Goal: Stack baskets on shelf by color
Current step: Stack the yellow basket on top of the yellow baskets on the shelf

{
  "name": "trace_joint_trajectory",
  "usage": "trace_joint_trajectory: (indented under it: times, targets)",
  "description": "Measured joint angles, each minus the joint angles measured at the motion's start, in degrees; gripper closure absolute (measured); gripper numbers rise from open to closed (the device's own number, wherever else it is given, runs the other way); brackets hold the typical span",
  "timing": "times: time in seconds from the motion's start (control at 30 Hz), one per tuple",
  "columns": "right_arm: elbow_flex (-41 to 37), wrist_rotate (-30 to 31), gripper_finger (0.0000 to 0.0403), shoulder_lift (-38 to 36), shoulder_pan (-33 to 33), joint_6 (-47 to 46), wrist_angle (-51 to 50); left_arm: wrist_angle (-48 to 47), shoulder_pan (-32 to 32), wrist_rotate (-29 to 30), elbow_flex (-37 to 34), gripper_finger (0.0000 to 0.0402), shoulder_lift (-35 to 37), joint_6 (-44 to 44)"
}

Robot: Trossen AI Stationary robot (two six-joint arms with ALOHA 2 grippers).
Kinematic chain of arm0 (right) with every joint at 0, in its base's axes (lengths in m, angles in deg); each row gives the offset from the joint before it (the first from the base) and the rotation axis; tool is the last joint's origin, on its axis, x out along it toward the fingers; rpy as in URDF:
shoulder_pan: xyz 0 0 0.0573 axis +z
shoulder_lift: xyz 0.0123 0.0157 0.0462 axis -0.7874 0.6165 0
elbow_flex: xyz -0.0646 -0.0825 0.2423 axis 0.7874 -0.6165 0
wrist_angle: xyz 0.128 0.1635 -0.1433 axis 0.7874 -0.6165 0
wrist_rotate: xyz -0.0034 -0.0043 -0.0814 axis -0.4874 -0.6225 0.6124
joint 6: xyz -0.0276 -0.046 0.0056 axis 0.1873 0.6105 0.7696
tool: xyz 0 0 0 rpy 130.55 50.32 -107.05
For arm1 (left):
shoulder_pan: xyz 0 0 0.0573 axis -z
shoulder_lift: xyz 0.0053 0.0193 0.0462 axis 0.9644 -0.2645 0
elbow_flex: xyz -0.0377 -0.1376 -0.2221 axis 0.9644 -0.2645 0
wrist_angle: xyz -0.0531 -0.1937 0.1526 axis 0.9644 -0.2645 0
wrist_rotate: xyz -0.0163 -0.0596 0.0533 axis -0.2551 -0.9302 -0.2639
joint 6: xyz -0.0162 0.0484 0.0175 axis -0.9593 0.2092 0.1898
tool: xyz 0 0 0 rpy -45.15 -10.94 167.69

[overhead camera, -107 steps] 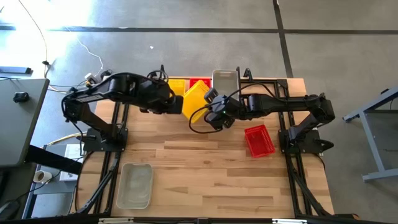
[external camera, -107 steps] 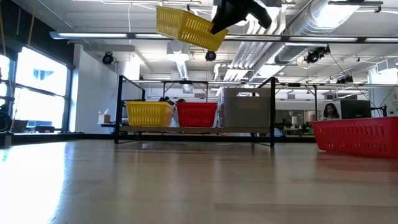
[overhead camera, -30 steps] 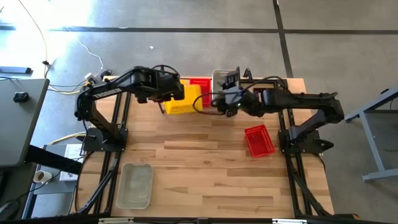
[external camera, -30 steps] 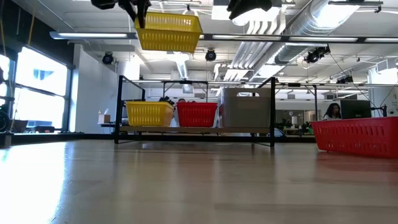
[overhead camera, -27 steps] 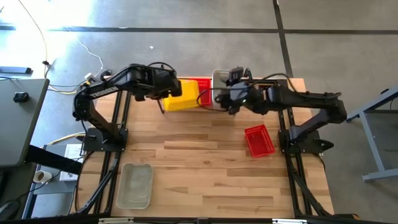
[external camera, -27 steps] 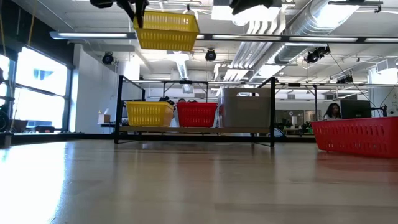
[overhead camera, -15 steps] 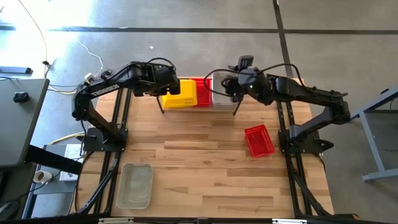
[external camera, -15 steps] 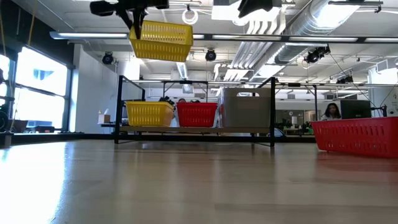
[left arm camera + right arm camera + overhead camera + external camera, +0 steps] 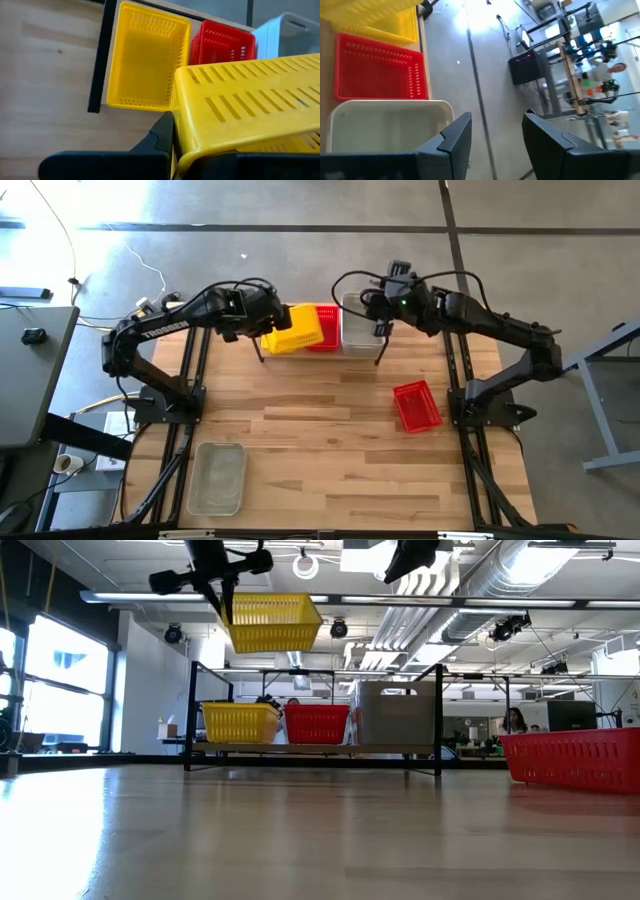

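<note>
Yellow basket [image 9: 270, 622] held aloft over the shelf's yellow end, gripped by its rim in the left claw [image 9: 259, 330], fingers clenched on it; seen close in the left wrist view [image 9: 250, 105] with a dark finger [image 9: 162, 135] against its wall. Hangs directly above a second yellow basket [image 9: 238, 723] seated on the shelf [image 9: 310, 747]. Beside that, a red basket [image 9: 317, 724] in the middle place, then a grey-white basket [image 9: 397, 718] at the other end. Right claw [image 9: 381, 318] raised over the grey-white basket, fingers [image 9: 455, 137] spread apart, gripping nothing. Farther out on the bench [image 9: 330, 440]: another red basket [image 9: 417, 405] near the right arm's base, and another grey-white basket [image 9: 217, 477] at the near left corner.
</note>
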Motion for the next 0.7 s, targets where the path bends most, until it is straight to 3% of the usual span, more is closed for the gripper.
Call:
trace_joint_trajectory:
  times: [0.27, 0.57, 0.7]
  targets:
    - [0.00, -0.95, 0.0242, 0.02, -3.55, 1.40, -0.02, 4.14, 3.51, 1.72, -6.20, 0.0401, 0.41, -19.50]
    - [0.00, -3.17, 0.0242, 0.02, -5.03, 1.01, -0.02, 4.63, 5.76, 8.98, -7.26, 0.0401, 0.39, -47.92]
    - [0.00, -3.19, 0.0242, 0.02, -4.99, 1.01, -0.04, 4.66, 6.05, 11.78, -7.24, 0.0401, -0.39, -55.42]
